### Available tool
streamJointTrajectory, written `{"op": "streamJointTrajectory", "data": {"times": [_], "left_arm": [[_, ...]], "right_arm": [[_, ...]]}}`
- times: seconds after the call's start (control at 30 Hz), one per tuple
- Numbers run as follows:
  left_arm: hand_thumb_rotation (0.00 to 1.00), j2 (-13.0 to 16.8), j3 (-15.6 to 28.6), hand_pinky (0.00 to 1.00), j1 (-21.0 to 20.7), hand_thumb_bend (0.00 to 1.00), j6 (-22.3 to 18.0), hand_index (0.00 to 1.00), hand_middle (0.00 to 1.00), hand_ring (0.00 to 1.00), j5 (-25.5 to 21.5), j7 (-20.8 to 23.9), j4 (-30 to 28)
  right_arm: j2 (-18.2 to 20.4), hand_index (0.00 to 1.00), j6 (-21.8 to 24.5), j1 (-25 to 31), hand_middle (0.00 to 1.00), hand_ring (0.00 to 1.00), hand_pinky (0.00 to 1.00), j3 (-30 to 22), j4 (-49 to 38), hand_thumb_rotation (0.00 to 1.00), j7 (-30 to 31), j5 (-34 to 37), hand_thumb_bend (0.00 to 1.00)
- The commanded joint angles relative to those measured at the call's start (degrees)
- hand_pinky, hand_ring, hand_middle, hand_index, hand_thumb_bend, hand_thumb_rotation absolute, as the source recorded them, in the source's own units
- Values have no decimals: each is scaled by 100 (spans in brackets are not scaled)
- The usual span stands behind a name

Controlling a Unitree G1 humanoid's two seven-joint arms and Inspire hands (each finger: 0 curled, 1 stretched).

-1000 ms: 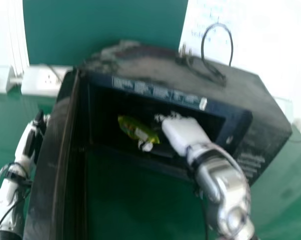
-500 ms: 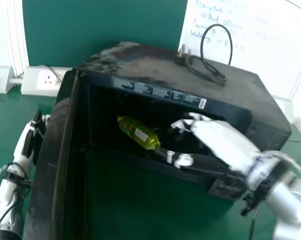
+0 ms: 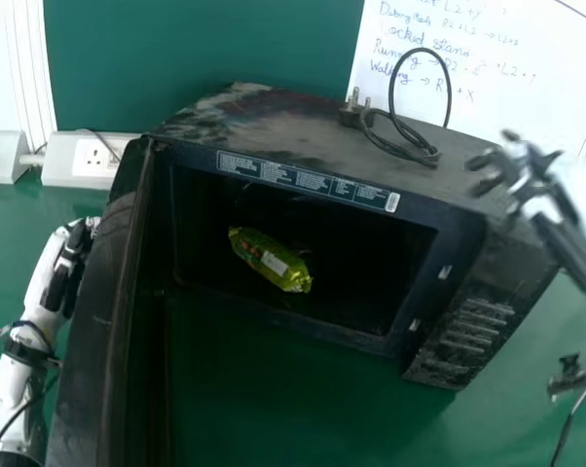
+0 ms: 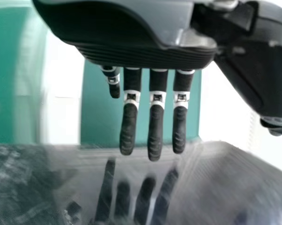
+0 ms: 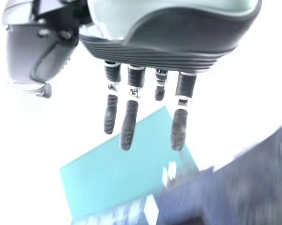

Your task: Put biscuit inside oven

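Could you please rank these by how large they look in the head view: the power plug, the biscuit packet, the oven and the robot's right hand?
1. Oven
2. Right hand
3. Biscuit packet
4. Power plug

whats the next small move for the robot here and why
Probably ease the right hand farther out to the robot's right, clear of the oven. The biscuit packet already lies inside the cavity, and that hand is empty with its fingers extended, outside the opening near the oven's right side, so nothing seems left to place.
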Motion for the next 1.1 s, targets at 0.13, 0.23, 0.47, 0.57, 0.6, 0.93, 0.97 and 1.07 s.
{"op": "streamJointTrajectory", "data": {"times": [0.13,0.23,0.47,0.57,0.6,0.93,0.97,1.07], "left_arm": [[7,176,-297,29,243,52,-395,49,43,35,671,223,-360],[6,211,-397,28,317,52,-318,49,42,34,765,290,-592],[6,366,-507,30,338,52,-694,49,40,34,1352,655,-583],[6,413,-559,31,320,52,-852,49,39,34,1412,705,-490],[6,431,-577,30,306,52,-911,49,39,33,1402,705,-429],[6,538,-647,29,242,52,-1078,49,40,33,1436,789,-201],[6,541,-646,29,237,52,-1091,49,40,33,1456,812,-195],[6,557,-663,29,230,52,-1082,49,40,33,1448,822,-187]], "right_arm": [[-3,49,-947,194,42,32,23,-364,784,17,-755,139,51],[-124,49,-1314,278,41,28,20,-464,1077,17,-936,113,51],[-228,49,-1445,431,36,25,19,-513,1222,17,-1340,9,51],[-248,49,-1378,476,37,25,19,-513,1204,17,-1470,-43,51],[-258,49,-1413,486,38,25,19,-519,1227,17,-1490,-25,51],[-344,49,-1571,597,37,24,18,-525,1322,17,-1579,161,51],[-351,49,-1591,602,37,24,18,-519,1336,17,-1598,153,51],[-301,49,-1447,598,36,23,17,-503,1254,17,-1699,115,51]]}}
